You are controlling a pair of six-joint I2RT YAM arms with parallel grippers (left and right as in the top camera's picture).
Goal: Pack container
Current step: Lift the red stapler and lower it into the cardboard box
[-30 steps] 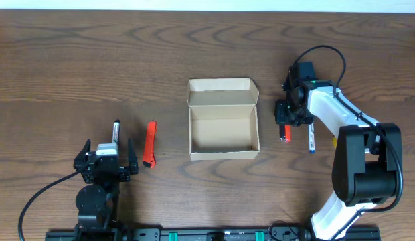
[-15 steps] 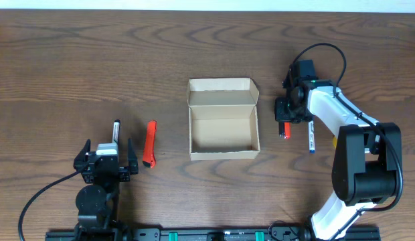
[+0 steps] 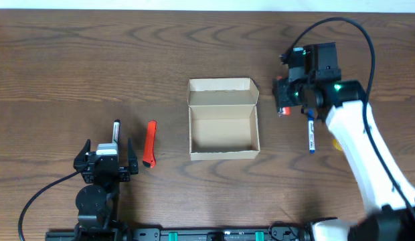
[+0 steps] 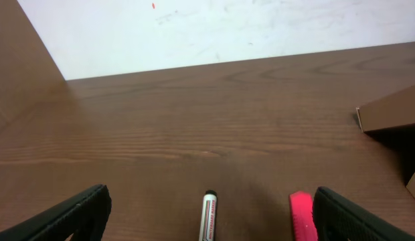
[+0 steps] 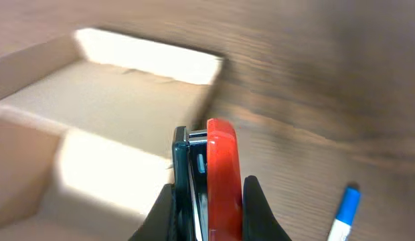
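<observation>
Right wrist view, blurred: right fingers (image 5: 256,201) clamp a glossy red plastic item (image 5: 222,167), its lower end cut off. Matte rectangular cardboard container (image 3: 223,134) sits open at the centre of the wood-grain surface (image 3: 94,53). Left fingers (image 4: 67,215) are spread wide.

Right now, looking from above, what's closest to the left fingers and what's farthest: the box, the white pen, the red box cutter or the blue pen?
1. White pen, just ahead of the left fingers.
2. Red box cutter, just right of them.
3. Box, middle of the table.
4. Blue pen, far right side.
</observation>
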